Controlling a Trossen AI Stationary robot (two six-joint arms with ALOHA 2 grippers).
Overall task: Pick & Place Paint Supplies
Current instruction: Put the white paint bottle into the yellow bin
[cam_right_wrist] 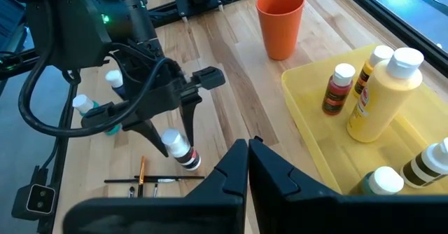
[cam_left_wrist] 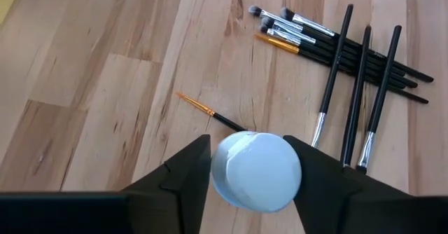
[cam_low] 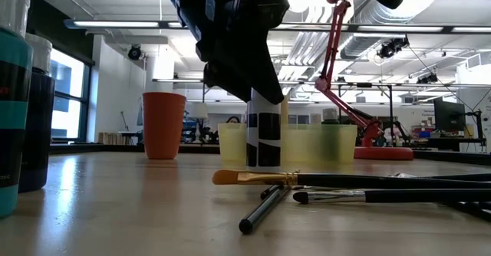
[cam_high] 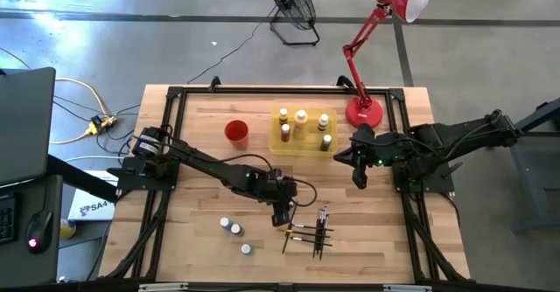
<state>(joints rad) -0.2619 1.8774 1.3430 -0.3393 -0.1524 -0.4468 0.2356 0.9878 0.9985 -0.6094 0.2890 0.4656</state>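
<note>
Left pincer [cam_left_wrist: 255,174] is down over a white-capped bottle [cam_left_wrist: 255,171] near the middle of the table [cam_high: 201,239], fingers [cam_left_wrist: 185,174] flanking the cap — from the wrist view they look to be right against it, so this reads as a grasp being taken, though I can't swear the squeeze is firm yet. The bottle stands upright on the wood, dark bands on its body, just beside the brushes [cam_high: 313,231] scattered toward the front edge. Coming down at a slant from above makes sense: it keeps the fingers clear of those brush handles.

Three more bottles [cam_high: 232,231] wait near the front-left. The yellow tray [cam_high: 278,145] sits toward the back edge, already carrying several bottles, with the red cup [cam_high: 236,132] just beside it — the tray looks like the destination.

Right pincer [cam_right_wrist: 248,164] hangs by the tray's right side, fingers pressed together, holding nothing, out of the way.
</note>
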